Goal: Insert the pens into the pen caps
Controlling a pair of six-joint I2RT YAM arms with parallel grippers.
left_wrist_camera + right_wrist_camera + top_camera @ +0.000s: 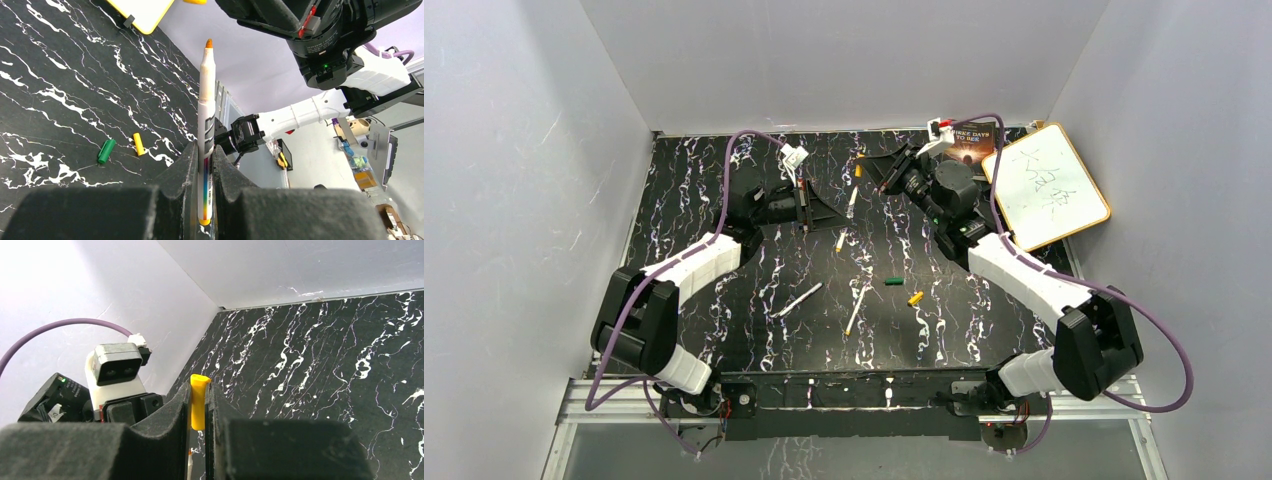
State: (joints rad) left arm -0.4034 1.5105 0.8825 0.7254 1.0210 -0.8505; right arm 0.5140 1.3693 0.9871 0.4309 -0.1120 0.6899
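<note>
**Pen and cap gripped, nothing joined yet**

left gripper point(204, 150) clamped tight on a pen point(206, 95), bare orange tip sticking out past the fingers; right gripper point(198, 392) pinched shut on a yellow cap point(199, 382); the two sit near each other at the far middle of the table point(984, 330), not touching; green cap point(892, 281) and second yellow cap point(915, 298) lie loose mid-table; whitish pen point(856, 310) and greyer pen point(799, 299) lie just left of them; judged: none of three capped, first mating pending.

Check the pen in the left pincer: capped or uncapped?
Uncapped. The pen shows a bare orange tip above the left pincer, while the right pincer grips a yellow cap separately.
</note>
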